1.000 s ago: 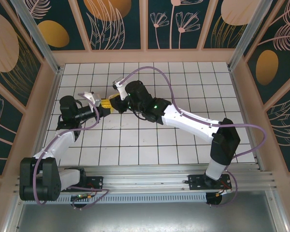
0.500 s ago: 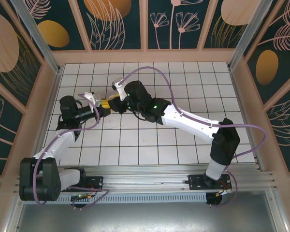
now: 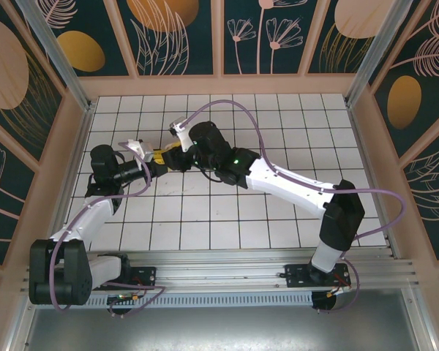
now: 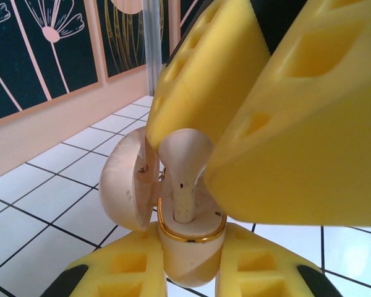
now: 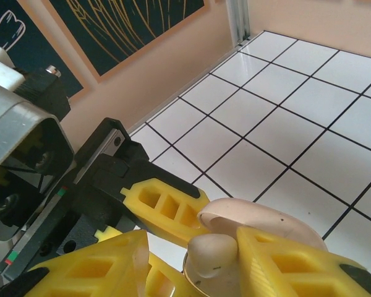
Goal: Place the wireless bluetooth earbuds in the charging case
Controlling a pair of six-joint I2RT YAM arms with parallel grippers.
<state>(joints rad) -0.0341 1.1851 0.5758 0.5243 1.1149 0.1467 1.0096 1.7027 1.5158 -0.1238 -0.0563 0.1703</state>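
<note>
**A:** While both arms meet left of the desk's (image 3: 278, 117) middle, where is the earbud (image 4: 184, 167)?

**B:** Stem down in the charging case (image 4: 188, 257). Its head stands above the gold rim (image 4: 191, 232), and the lid (image 4: 127, 185) is swung open beside it.

**A:** And the end effectors?

**B:** The left end effector (image 4: 191, 272) is clenched on the case's base. The right end effector (image 5: 195, 263) is released: its yellow fingers (image 5: 284, 266) flank the earbud's head, with a gap on one side.

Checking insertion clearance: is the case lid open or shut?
Open. In the left wrist view the lid is swung aside from the gold-rimmed case, with an earbud standing stem-down in it.
</note>
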